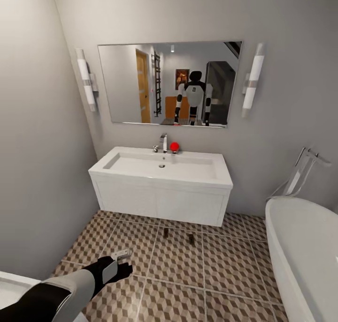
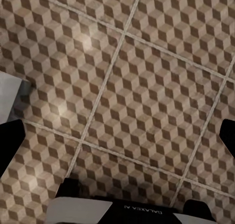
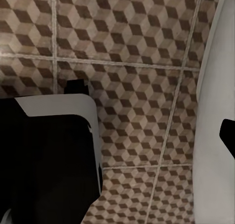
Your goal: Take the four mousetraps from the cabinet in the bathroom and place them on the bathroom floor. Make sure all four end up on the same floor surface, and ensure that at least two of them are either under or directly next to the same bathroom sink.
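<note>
Two mousetraps (image 1: pixel 165 233) (image 1: pixel 191 238) lie as small dark-brown boards on the bathroom floor (image 1: pixel 188 275), just in front of the white wall-hung sink (image 1: pixel 162 192). My left gripper (image 1: pixel 123 257) hangs low over the tiles to the left of them, well apart. In the left wrist view the left gripper (image 2: pixel 117 131) is open, with bare cube-pattern floor (image 2: pixel 127 87) between its fingers. In the right wrist view the right gripper (image 3: pixel 117 136) points down at the floor (image 3: pixel 132 47) and looks open with nothing in it. An orange-brown cabinet (image 1: pixel 170 108) shows reflected in the mirror.
A white bathtub (image 1: pixel 300 256) fills the right side, and its wall (image 3: pixel 215 111) is close to my right gripper. A white unit (image 1: pixel 9 284) sits at the near left. The grey wall runs along the left. A chrome tap (image 1: pixel 163 142) and a red ball (image 1: pixel 174 146) stand on the sink.
</note>
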